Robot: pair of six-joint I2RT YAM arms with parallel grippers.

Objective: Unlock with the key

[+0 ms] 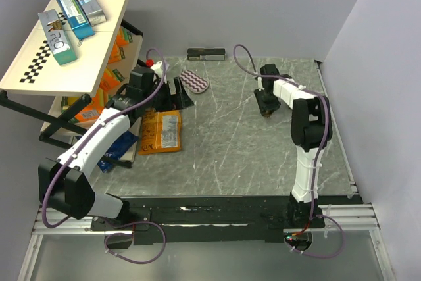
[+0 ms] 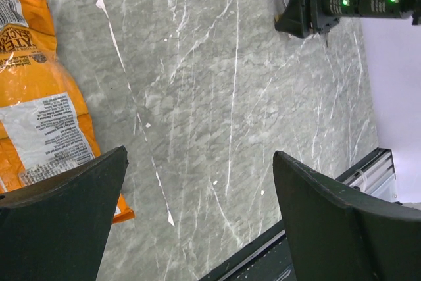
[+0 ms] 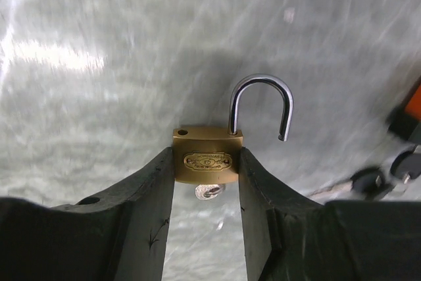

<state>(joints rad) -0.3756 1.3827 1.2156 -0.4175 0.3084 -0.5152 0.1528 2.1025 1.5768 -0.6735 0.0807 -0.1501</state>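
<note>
In the right wrist view a small brass padlock [image 3: 207, 156] stands upright just above the grey marble table [image 3: 99, 97]. My right gripper [image 3: 206, 154] is shut on the sides of its body. Its silver shackle [image 3: 260, 106] is up, with the free end out of the body. A small silver round part [image 3: 209, 191] shows under the body. The key [image 3: 368, 181] is in the padlock; other keys lie on the table to the right in a small dark cluster, apart from my fingers. From above, the right gripper [image 1: 266, 106] points down at the table's back right. My left gripper [image 2: 199, 154] hangs open and empty over bare table.
An orange snack bag [image 1: 161, 131] and a blue packet [image 1: 118, 149] lie by the left arm. A tilted shelf [image 1: 39, 64] carrying boxes stands at the left. A striped pad [image 1: 195, 81] and a dark bar [image 1: 207, 54] lie at the back. An orange-red object [image 3: 412, 104] shows at the right edge.
</note>
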